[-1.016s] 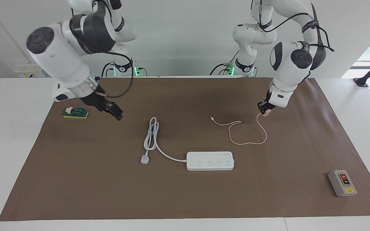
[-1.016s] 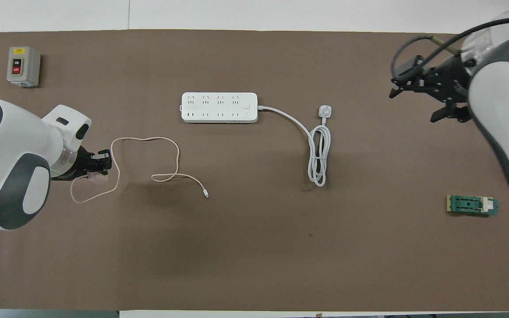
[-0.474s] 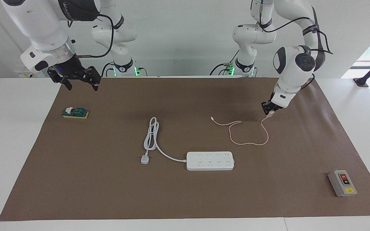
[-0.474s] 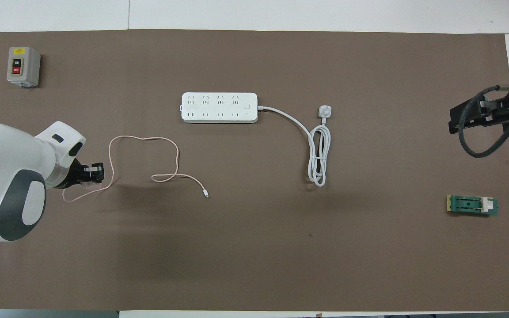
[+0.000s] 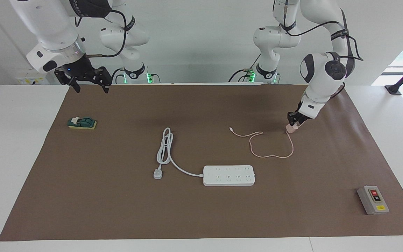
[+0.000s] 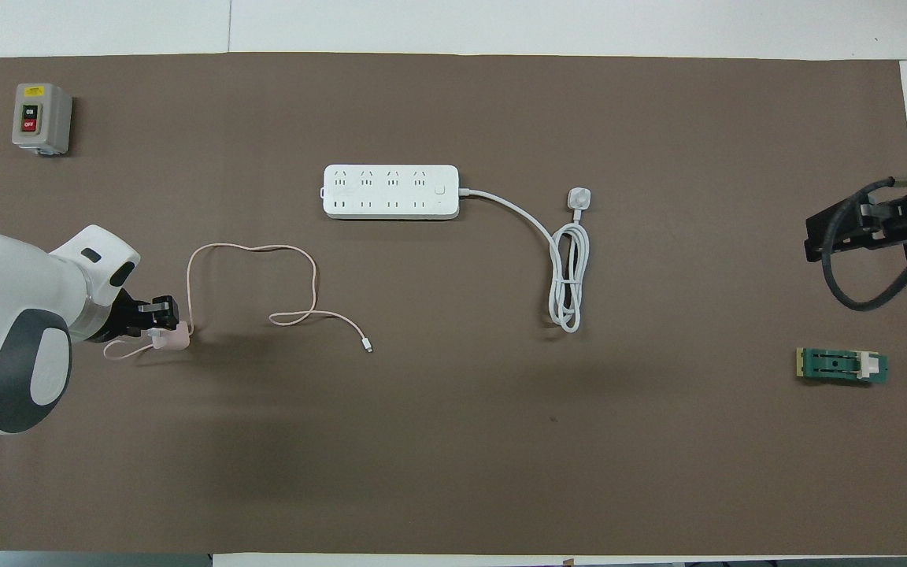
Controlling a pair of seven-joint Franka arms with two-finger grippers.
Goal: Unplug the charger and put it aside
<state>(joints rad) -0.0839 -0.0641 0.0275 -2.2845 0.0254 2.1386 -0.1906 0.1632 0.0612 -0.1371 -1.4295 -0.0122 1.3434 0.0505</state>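
In the facing view, the left gripper [image 5: 291,125] is low over the brown mat [image 5: 201,217] toward the left arm's end of the table, its fingers opening to let go of the charger [image 5: 289,129], the small pink cube showing just under the fingertips at or barely above the mat. The pink cable [image 5: 269,147] runs from the cube toward 7 o'clock, loops, and ends in a small connector at about 9 o'clock of the cube. The white power strip [image 5: 228,175] lies at 7 o'clock of the charger, well apart and farther from the robots, with its thick cord coiled toward the right arm's end. The right gripper [image 5: 89,84] waits raised over the mat's edge nearest the robots, jaws spread wide and holding nothing, with a green switch block [image 5: 82,123] at its 6 o'clock. In the overhead view, the left gripper [image 6: 156,316] sits at 9 o'clock of the cable loop [image 6: 264,276], the charger [image 6: 173,339] being let go at its tip. The power strip [image 6: 390,191] lies at 2 o'clock of the charger. A grey button box [image 6: 42,118] stands at 11 o'clock of the charger. The right gripper [image 6: 867,228] shows at the mat's edge, at 12 o'clock of the green switch block [image 6: 842,366].
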